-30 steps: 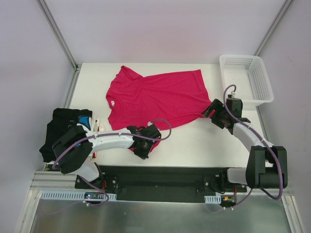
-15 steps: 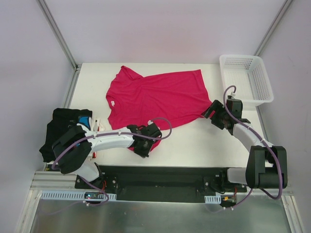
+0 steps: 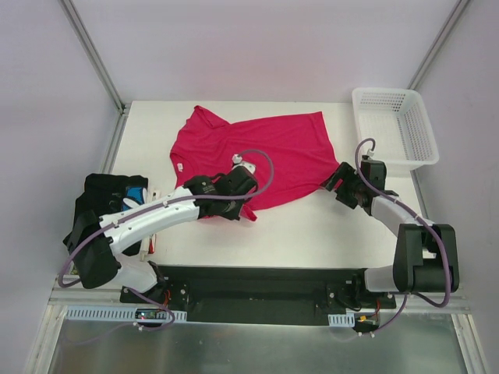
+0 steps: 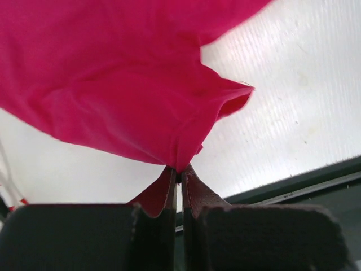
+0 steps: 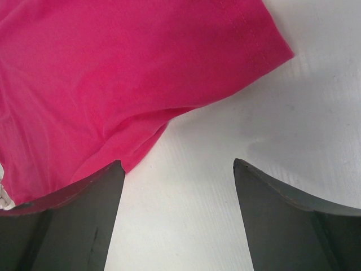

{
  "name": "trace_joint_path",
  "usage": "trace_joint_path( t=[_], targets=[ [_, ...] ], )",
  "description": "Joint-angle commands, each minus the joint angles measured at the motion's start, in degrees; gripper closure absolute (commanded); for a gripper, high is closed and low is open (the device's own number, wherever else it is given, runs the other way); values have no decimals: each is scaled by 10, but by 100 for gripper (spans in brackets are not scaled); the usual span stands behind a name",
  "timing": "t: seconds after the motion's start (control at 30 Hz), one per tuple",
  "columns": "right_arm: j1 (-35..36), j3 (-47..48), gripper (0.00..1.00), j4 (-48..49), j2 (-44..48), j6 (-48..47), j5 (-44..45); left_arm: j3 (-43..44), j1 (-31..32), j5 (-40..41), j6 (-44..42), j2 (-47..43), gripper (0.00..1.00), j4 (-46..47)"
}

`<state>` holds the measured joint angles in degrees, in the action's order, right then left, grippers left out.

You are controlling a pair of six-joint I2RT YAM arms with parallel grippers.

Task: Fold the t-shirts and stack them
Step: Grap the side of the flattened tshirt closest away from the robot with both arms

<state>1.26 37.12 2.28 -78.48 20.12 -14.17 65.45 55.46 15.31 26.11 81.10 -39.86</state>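
A crimson-pink t-shirt (image 3: 273, 152) lies spread on the white table (image 3: 312, 234). My left gripper (image 3: 242, 204) is shut on the shirt's near sleeve and holds it lifted over the shirt's near edge. In the left wrist view the pink cloth (image 4: 113, 73) is pinched at the fingertips of the left gripper (image 4: 180, 172) and hangs above the table. My right gripper (image 3: 334, 181) stands open at the shirt's right hem corner. In the right wrist view its left finger (image 5: 73, 220) overlaps the shirt's edge (image 5: 130, 152), and bare table shows between the jaws of the right gripper (image 5: 177, 169). A black t-shirt (image 3: 97, 206) with blue print lies bunched at the left.
A white lattice basket (image 3: 394, 128) stands at the far right of the table. The black pile hangs over the table's left edge, with white and red cloth edges (image 3: 152, 234) beside it. The dark base rail (image 3: 257, 284) runs along the near edge.
My left gripper has closed on the near sleeve, lifted it and carried it away from the near edge, toward the shirt's middle. The right gripper has barely moved.
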Motion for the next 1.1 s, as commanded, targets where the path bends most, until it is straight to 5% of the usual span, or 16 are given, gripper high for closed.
trace_joint_path(
  t=[0.0, 0.67, 1.07],
  targets=[
    [-4, -6, 20, 23, -4, 6, -8, 45, -32, 81, -34, -42, 100, -50],
    [0, -6, 35, 27, -33, -3, 29, 274, -153, 187, -196, -32, 100, -54],
    [16, 5, 40, 63, -83, -2, 48, 306, -166, 169, -218, -11, 100, -49]
  ],
)
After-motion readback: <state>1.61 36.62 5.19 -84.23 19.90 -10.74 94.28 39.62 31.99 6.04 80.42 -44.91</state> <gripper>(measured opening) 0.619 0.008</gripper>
